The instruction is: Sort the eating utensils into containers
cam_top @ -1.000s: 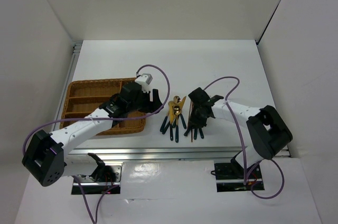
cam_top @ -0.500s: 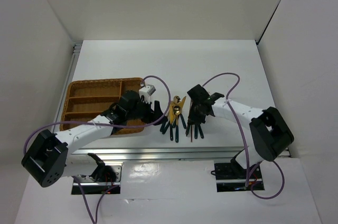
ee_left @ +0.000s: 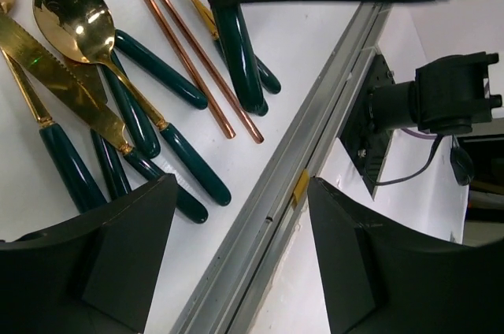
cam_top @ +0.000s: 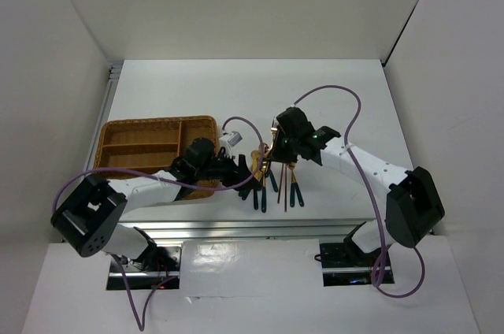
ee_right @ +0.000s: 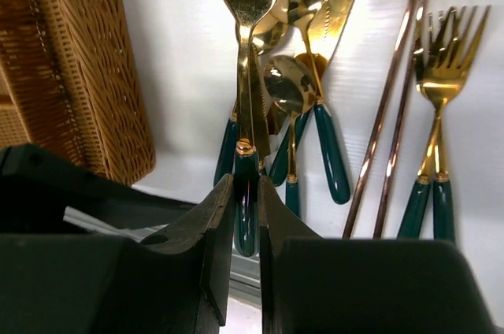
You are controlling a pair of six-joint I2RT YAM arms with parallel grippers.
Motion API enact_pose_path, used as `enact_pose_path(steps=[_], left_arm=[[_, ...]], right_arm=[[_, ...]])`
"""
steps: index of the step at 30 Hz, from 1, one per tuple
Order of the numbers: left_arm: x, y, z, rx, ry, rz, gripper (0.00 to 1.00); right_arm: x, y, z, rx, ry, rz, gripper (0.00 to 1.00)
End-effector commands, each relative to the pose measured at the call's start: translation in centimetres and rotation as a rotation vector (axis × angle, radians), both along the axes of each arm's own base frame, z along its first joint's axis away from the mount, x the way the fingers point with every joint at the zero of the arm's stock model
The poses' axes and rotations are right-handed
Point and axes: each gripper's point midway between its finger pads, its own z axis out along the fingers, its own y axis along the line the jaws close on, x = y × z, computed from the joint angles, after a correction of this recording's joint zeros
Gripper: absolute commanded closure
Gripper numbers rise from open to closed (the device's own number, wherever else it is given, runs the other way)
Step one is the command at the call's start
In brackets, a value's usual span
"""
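Gold-headed, teal-handled utensils point(cam_top: 264, 186) lie heaped on the white table just right of the wicker tray point(cam_top: 142, 139). My right gripper point(ee_right: 246, 192) is shut on the teal handle of one fork point(ee_right: 247, 3) and holds it above the heap, close to the tray's wall point(ee_right: 79, 66). Below lie spoons, a knife, two forks point(ee_right: 445, 58) and the chopsticks point(ee_right: 394, 113). My left gripper point(ee_left: 240, 247) is open and low at the heap's near left side, with only the table's edge between its fingers. A spoon point(ee_left: 67, 11), a knife point(ee_left: 55, 74) and chopsticks point(ee_left: 189, 50) lie ahead of it.
An aluminium rail point(ee_left: 268, 192) runs along the table's near edge, with an arm's mount point(ee_left: 449, 98) beyond it. The two grippers point(cam_top: 260, 159) are very close together over the heap. White walls enclose the table, and purple cables loop above both arms.
The right gripper closed on the fork's handle and moved up and left off the heap. The left arm swung from over the tray down to the heap's near left side.
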Motion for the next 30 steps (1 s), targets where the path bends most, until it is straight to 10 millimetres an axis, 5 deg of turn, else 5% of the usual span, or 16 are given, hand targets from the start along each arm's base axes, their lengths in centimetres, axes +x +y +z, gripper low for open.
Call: enact_pose_path(steps=[1, 16, 24, 30], left_arm=[[1.2, -2.0, 2.8, -0.087, -0.06, -0.033, 0.19], [3.8, -3.5, 1.9, -0.032, -0.04, 0.029, 0.29], [4.2, -3.4, 1.6, -0.002, -0.031, 0.06, 0.66], [4.3, -3.2, 1.2, 0.017, -0.013, 0.086, 0.73]], right_arm=[[1.3, 2.4, 2.1, 0.05, -0.075, 0.051, 0.93], [0.1, 5.1, 3.5, 0.144, -0.108, 0.141, 0.93], [0.1, 5.3, 3.6, 0.152, -0.114, 0.156, 0.93], [-0.2, 4.8, 2.9, 0.127, -0.094, 0.148, 0.85]])
